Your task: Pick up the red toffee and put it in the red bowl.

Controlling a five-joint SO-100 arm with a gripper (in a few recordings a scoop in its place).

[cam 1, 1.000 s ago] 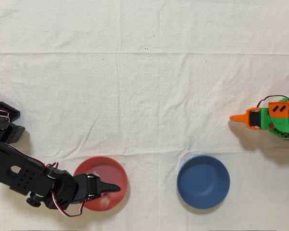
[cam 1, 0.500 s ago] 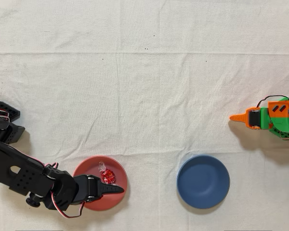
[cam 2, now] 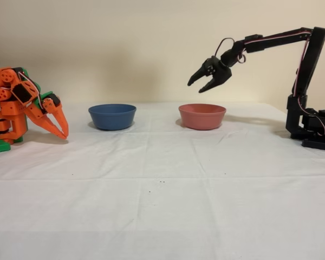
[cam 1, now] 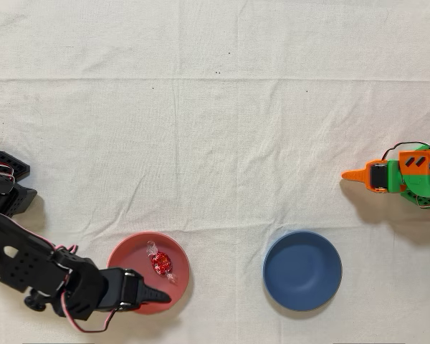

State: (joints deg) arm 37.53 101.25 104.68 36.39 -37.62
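A white cloth (cam 1: 215, 143), creased in long folds, covers the whole table. At the left of the overhead view the black arm (cam 1: 29, 269) stretches toward the lower middle; in the fixed view it stands at the right and reaches out high over the cloth. The idle orange arm (cam 1: 401, 175) sits at the opposite edge. Two bowls of equal size stand well apart: the dark blue bowl (cam 1: 302, 270) and the red bowl (cam 1: 132, 251), a shallow, matte salmon-red round with a smooth inside. In the fixed view the gripper (cam 2: 204, 82) hangs in the air above the red bowl's rim, its two fingers spread apart and holding nothing; from overhead it overlaps the bowl's lower edge (cam 1: 158, 294). The red toffee (cam 1: 160, 264) lies inside the red bowl, a little above and right of its middle in the overhead view, clear of the gripper. It is a small round sweet in glittering red foil, with pale, see-through twisted ends sticking out at two sides.
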